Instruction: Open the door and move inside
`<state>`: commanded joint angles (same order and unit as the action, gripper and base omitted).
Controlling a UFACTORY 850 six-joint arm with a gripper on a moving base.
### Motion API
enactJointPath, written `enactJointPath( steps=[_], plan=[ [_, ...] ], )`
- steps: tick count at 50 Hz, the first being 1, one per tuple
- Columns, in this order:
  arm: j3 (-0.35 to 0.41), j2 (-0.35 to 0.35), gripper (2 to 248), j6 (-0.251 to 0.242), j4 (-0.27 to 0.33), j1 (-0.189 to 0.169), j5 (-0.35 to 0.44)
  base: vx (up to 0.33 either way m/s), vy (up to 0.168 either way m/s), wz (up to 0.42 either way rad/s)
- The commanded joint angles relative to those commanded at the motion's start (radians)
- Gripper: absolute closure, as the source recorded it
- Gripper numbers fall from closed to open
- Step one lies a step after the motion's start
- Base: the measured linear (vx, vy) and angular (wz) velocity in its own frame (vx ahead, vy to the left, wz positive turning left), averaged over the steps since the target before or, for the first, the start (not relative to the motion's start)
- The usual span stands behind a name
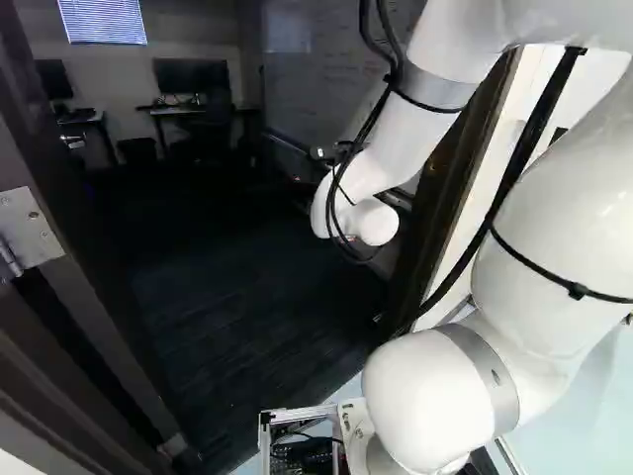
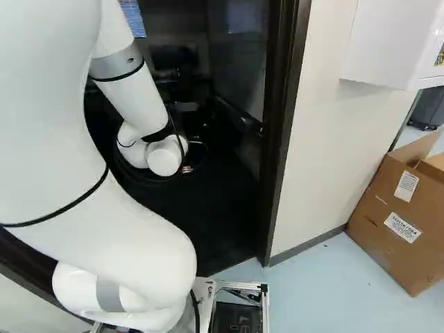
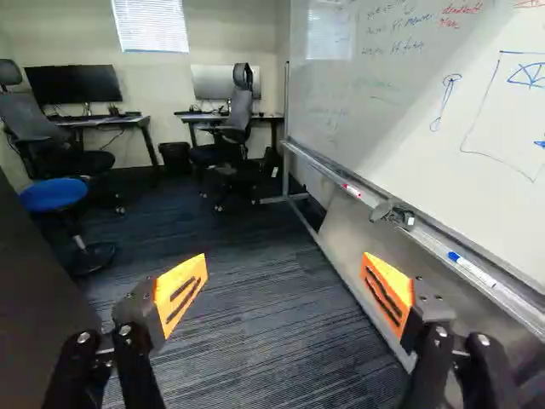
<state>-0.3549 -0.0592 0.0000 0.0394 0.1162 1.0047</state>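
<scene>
The doorway stands open, and the white arm [image 1: 420, 129] reaches through it into a carpeted room. What looks like the door [image 3: 34, 315] is the dark panel close beside one finger of the gripper [image 3: 285, 264], swung back so that the way ahead lies open; its handle cannot be made out. A metal hinge [image 1: 30, 228] shows on the dark woodwork at the left of the left base view, and the dark door frame [image 2: 283, 139] runs upright past the arm in the right base view. The gripper's two fingers stand wide apart, their orange pads [image 3: 180, 294] facing each other with nothing between them. Beside the other finger runs a whiteboard [image 3: 400, 111] with drawings and writing on it; its tray [image 3: 434, 243] carries a red marker [image 3: 351, 190], a blue-capped marker [image 3: 473, 269] and a small dark object. Well ahead of the gripper, two desks with monitors stand by the far wall, an office chair at each and a bin [image 3: 175, 158] between them. A round blue stool [image 3: 54, 195] sits just past the dark panel. Outside the room, a white wall [image 2: 329, 139] adjoins the frame, and an open cardboard box [image 2: 388, 229] rests on the pale floor [image 2: 340, 291] at the right of the right base view.
</scene>
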Motion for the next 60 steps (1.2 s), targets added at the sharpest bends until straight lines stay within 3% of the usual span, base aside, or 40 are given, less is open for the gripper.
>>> enactJointPath(
  steps=[16,42,60],
  plan=[
    [0.037,-0.038,3,0.0,0.023,-0.037,0.0,0.0,0.0,0.0],
    [0.038,-0.039,3,0.0,0.024,-0.038,0.0,-0.001,-0.011,-0.04],
    [0.038,-0.039,3,0.0,0.024,-0.038,0.0,0.0,0.009,0.128]
  ],
)
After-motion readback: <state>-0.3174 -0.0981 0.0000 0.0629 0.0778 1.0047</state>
